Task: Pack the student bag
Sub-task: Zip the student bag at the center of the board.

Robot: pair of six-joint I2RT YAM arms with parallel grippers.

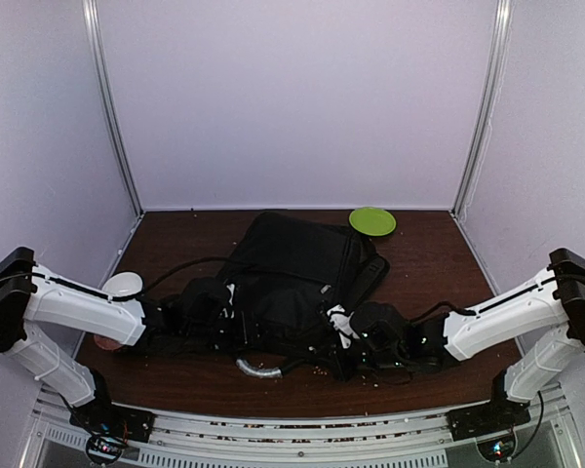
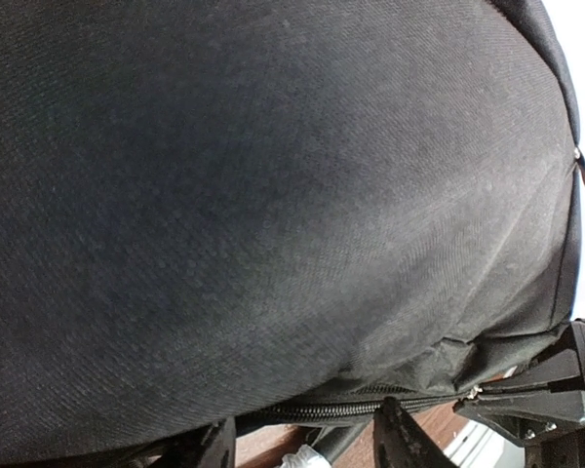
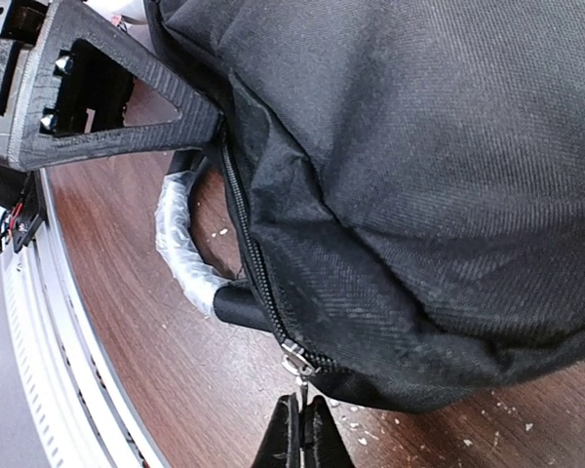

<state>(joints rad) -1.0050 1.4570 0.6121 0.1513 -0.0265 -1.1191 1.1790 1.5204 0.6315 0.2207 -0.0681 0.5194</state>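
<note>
The student bag (image 1: 292, 258), a large black backpack, lies flat mid-table, and its fabric fills the left wrist view (image 2: 273, 195). My right gripper (image 1: 343, 327) is at the bag's near right corner. It (image 3: 301, 405) is shut on the metal pull of the zipper slider (image 3: 294, 358). My left gripper (image 1: 222, 310) is at the bag's near left edge. Its fingers (image 2: 409, 444) stand apart below the closed zipper seam (image 2: 370, 408), their tips in front of the bulging fabric. Only table and handle show between them.
The bag's plastic-wrapped grey handle (image 3: 180, 244) curves over the table (image 1: 429, 263) at the near edge (image 1: 258, 369). A green plate (image 1: 372, 220) sits at the back right. A white object (image 1: 124, 285) lies by the left arm. Crumbs dot the wood.
</note>
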